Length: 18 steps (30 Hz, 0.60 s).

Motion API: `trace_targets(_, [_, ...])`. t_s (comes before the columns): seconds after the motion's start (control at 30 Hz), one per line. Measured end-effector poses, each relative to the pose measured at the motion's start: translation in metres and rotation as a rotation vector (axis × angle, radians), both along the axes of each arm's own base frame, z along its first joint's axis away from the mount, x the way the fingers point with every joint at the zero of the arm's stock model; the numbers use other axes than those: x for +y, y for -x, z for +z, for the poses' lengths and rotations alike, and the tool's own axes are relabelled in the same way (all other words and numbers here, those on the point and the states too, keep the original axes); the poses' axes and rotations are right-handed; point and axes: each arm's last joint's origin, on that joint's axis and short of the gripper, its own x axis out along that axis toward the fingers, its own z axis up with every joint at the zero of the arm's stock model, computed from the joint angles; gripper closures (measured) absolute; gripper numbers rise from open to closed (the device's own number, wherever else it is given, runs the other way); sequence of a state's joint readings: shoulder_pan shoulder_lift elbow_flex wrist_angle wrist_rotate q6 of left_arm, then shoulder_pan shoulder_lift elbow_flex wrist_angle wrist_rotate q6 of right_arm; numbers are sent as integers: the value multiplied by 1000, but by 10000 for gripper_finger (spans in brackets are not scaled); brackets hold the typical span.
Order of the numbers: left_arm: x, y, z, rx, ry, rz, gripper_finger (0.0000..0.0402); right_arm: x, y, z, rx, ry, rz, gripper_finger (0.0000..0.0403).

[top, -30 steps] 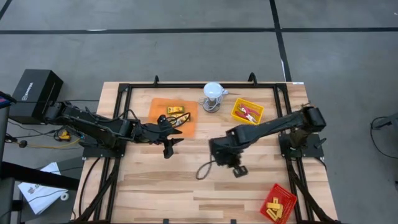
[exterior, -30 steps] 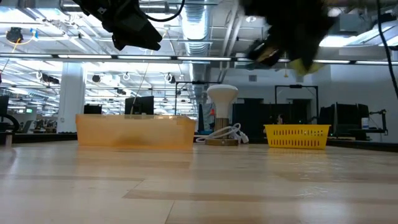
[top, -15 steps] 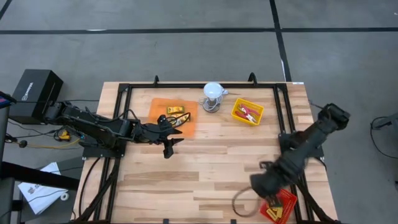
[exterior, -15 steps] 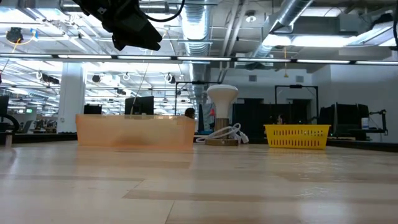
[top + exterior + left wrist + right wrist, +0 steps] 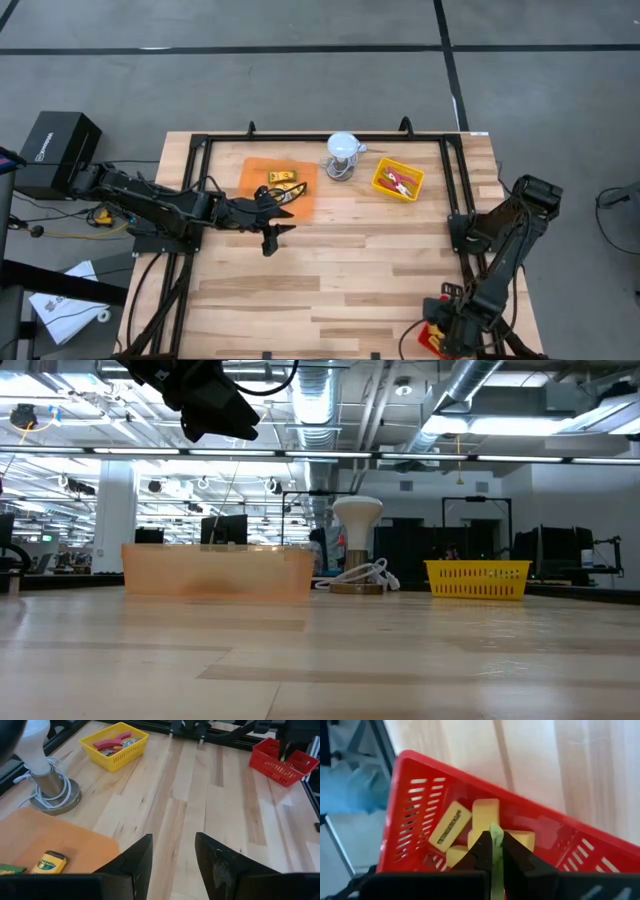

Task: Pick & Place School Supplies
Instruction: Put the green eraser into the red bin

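Right tool (image 5: 494,851), closed on a thin yellow-green packet (image 5: 495,870), hangs over the red tray (image 5: 410,785) holding sorted yellow blocks (image 5: 485,815), while crayon packets (image 5: 282,178) wait in the orange tray (image 5: 252,176) beside the open left tool (image 5: 172,855).

High view: straight down over whole table (image 5: 330,270). Low view: tabletop level, facing room. Left wrist: forward across table; right wrist: close over red tray (image 5: 420,810). Yellow tray (image 5: 398,181) shared by high, low, left wrist.
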State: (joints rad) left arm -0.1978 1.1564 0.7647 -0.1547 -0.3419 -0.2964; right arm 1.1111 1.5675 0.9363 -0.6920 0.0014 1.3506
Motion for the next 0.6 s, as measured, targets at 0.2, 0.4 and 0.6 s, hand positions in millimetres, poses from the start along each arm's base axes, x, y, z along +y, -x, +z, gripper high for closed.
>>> trace_targets(0.2, [0, 0, 0, -1, 4, -7, 259, 2, 0, -4, -12, 15, -77, 349])
trace_targets(0.4, [0, 0, 1, -6, 3, -7, 259, 2, -6, -3, -37, 3, -86, 281])
trace_targets(0.6, [0, -1, 1, -12, 4, -8, 259, 2, -16, 3, -114, -2, -33, 237])
